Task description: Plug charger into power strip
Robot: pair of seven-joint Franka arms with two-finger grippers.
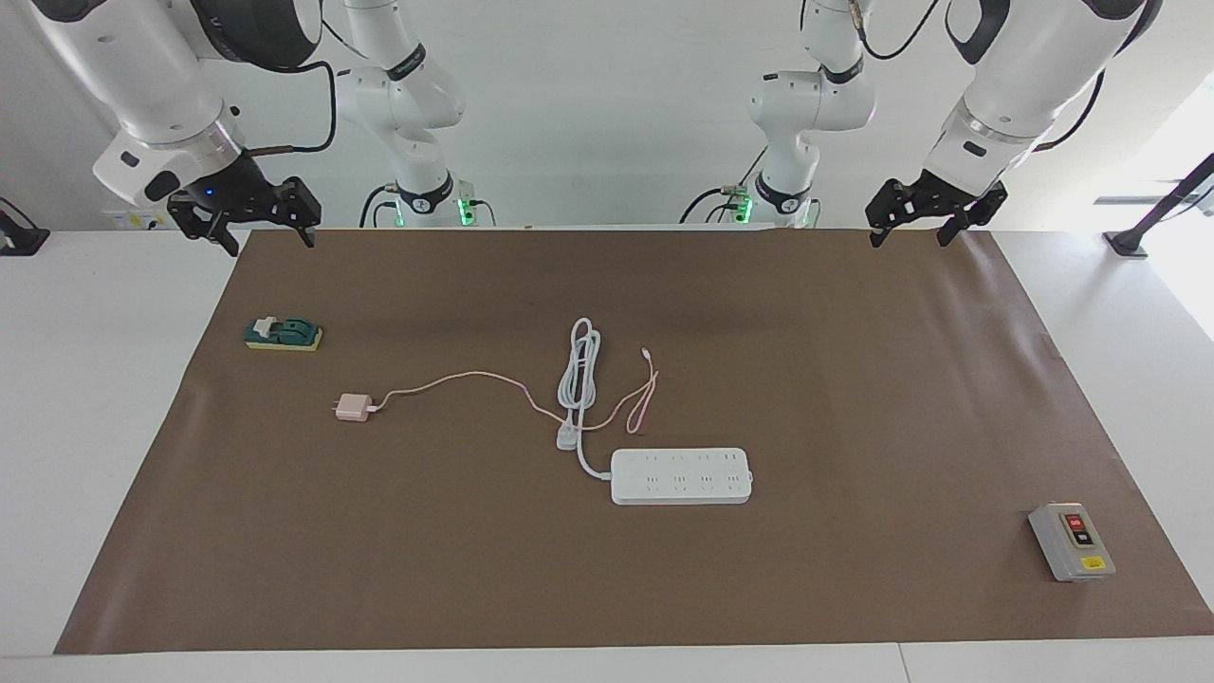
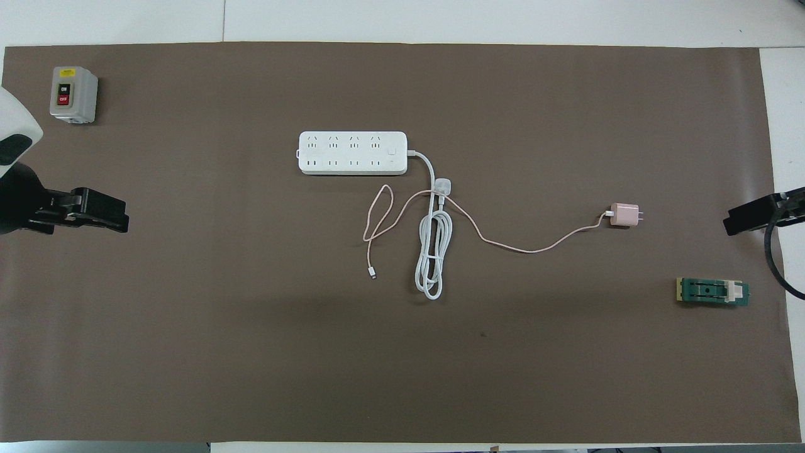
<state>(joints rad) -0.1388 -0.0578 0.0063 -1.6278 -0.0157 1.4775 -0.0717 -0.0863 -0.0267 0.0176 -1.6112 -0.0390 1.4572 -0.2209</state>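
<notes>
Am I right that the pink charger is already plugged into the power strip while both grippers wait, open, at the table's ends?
Not quite: the charger lies loose on the mat, apart from the power strip, as the overhead view shows. The left gripper and right gripper do wait open.

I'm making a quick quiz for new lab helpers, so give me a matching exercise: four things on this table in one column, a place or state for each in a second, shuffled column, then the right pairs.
Things
1. charger
2. power strip
3. grey box
4. green block

Places or states
A. farthest from the robots, at the left arm's end of the brown mat
B. near the right arm, closest to the robots
C. lying unplugged, its thin pink cable trailing toward the middle
D. mid-table, all sockets empty, thick white cord bundled beside it

Pairs: 1-C, 2-D, 3-A, 4-B
</notes>
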